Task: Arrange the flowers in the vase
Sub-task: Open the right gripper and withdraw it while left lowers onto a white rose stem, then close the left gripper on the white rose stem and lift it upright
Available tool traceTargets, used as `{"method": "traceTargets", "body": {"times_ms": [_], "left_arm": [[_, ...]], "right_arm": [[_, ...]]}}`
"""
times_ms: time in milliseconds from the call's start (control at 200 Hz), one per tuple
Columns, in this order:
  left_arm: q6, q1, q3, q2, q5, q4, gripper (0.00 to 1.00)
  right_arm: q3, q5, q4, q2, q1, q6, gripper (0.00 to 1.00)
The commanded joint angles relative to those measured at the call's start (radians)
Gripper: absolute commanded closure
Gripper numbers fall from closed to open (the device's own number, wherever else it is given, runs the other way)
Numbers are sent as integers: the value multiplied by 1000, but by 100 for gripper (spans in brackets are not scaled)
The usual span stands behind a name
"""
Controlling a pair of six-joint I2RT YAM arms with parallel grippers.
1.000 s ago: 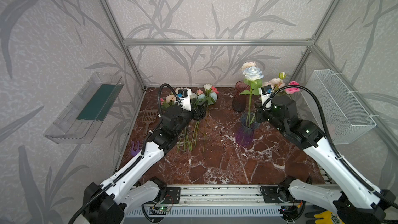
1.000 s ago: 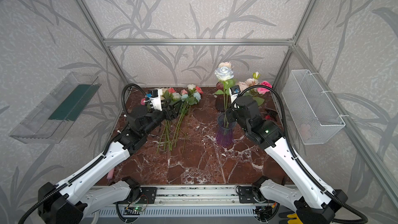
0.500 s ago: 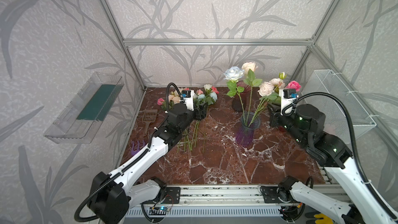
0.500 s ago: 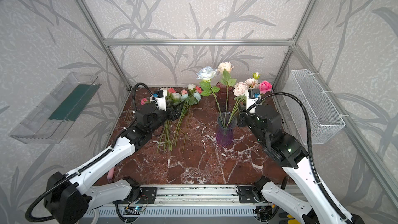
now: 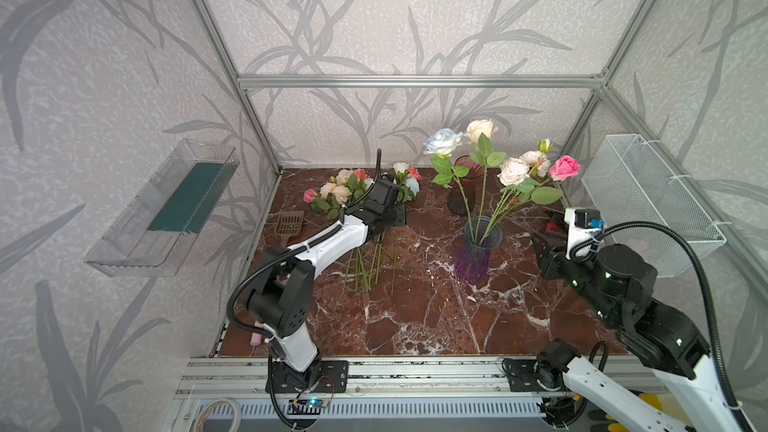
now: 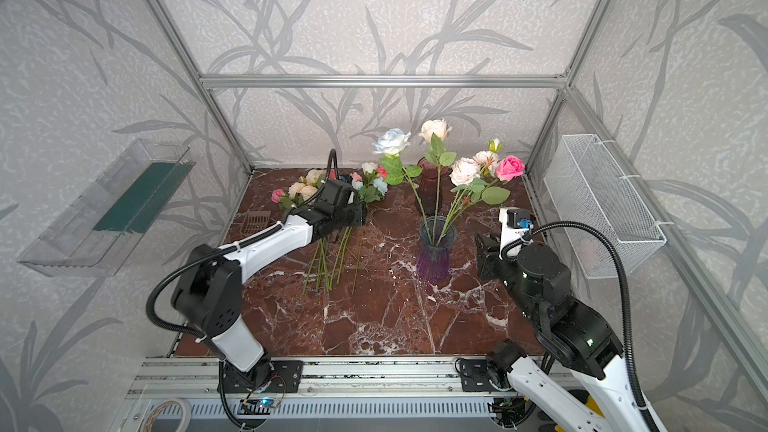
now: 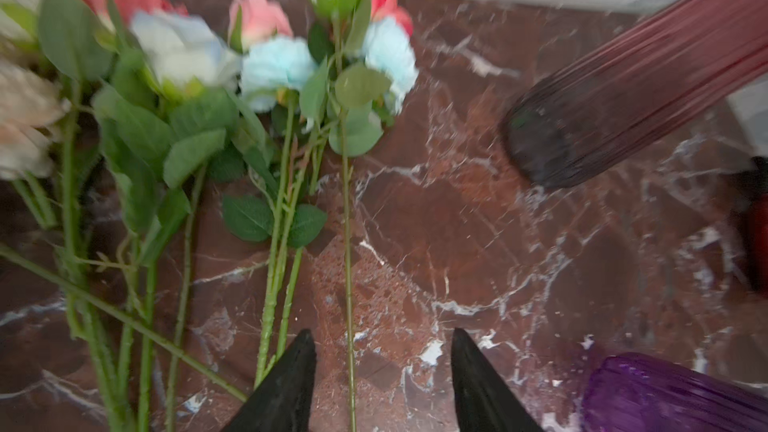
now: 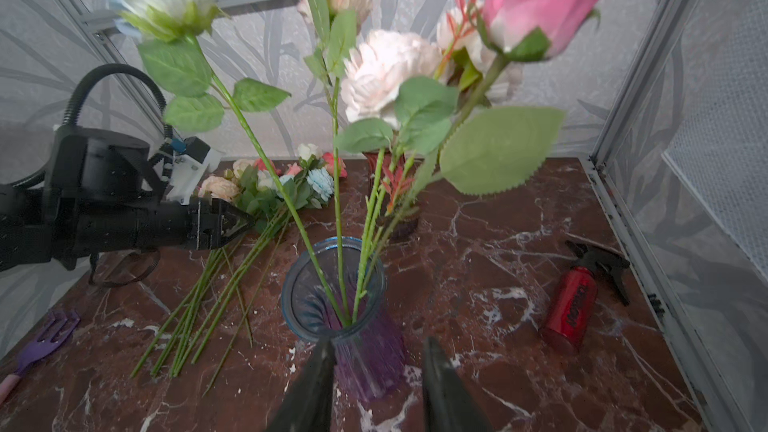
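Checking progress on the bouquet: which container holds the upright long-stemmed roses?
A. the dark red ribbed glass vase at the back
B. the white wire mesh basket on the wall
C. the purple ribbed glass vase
C: the green stems of the upright roses all run down into the open mouth of the purple ribbed glass vase.
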Motion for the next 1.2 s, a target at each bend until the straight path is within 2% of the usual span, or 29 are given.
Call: {"method": "traceTargets", "body": {"times_ms": [0, 105, 225, 270, 390, 480, 665, 955, 1195], "left_arm": [[0, 3, 101, 115, 34, -243, 47], [25, 4, 143, 210, 42, -296, 51], [64, -1, 145, 255, 62, -289, 51], [68, -5, 148, 270, 66, -288, 53], [75, -13, 172, 301, 69, -306, 68], [79, -18, 171, 298, 45, -309, 84], [75, -17, 151, 219, 30, -289, 100], [59, -20, 103, 52, 5, -231, 100], [54, -20, -49, -215, -48, -49, 100]], "right_arm": [[-49, 13, -64, -41, 2, 51, 60], [-100, -11, -59, -60, 1, 87, 59], [-140, -20, -36, -69, 1, 89, 58], [-152, -21, -28, -75, 2, 91, 58], [-156, -30, -17, -79, 2, 80, 58], [-137, -8, -31, -79, 2, 61, 57], [-120, -4, -37, -87, 1, 38, 54], [-63, -43, -77, -89, 1, 16, 52], [-44, -125, -52, -80, 2, 62, 52]]}}
